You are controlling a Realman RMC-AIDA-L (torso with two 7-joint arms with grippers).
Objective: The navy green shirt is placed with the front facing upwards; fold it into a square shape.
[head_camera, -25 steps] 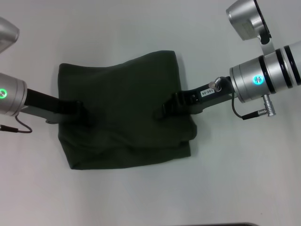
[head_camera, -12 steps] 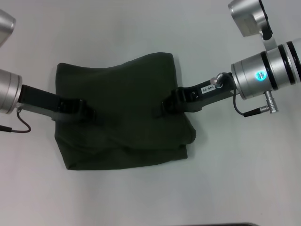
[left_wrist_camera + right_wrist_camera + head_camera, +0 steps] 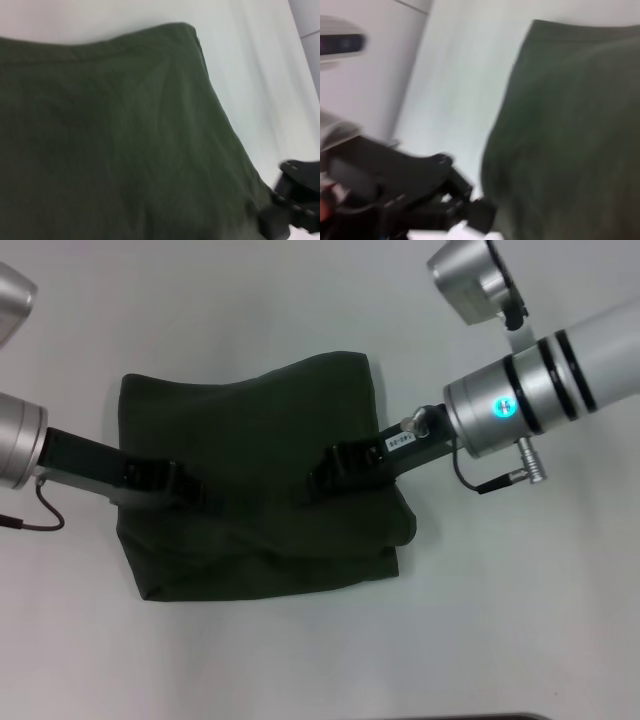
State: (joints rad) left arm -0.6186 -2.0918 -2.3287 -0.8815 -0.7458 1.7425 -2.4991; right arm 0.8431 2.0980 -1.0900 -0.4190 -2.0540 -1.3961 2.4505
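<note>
The navy green shirt [image 3: 260, 480] lies folded into a rough, thick rectangle on the white table, plain green side up, with its near edge doubled over. My left gripper [image 3: 197, 490] reaches in low over the shirt's left side. From the other side, my right gripper [image 3: 306, 490] is low over the middle of the shirt. Both gripper tips are dark against the dark cloth. In the left wrist view, green cloth [image 3: 115, 140] fills most of the picture and the right gripper [image 3: 295, 200] shows at one corner. The right wrist view shows the shirt [image 3: 570, 135] and the left gripper [image 3: 425, 195] beside it.
The white table [image 3: 500, 620] surrounds the shirt on all sides. A dark strip [image 3: 470, 716] shows at the table's near edge. A cable [image 3: 40, 520] hangs from my left arm, and another cable [image 3: 495, 480] from the right wrist.
My right arm has moved left, carrying its gripper from the shirt's right part to over its middle. The left gripper has crept slightly right. The shirt's outline is almost the same.
</note>
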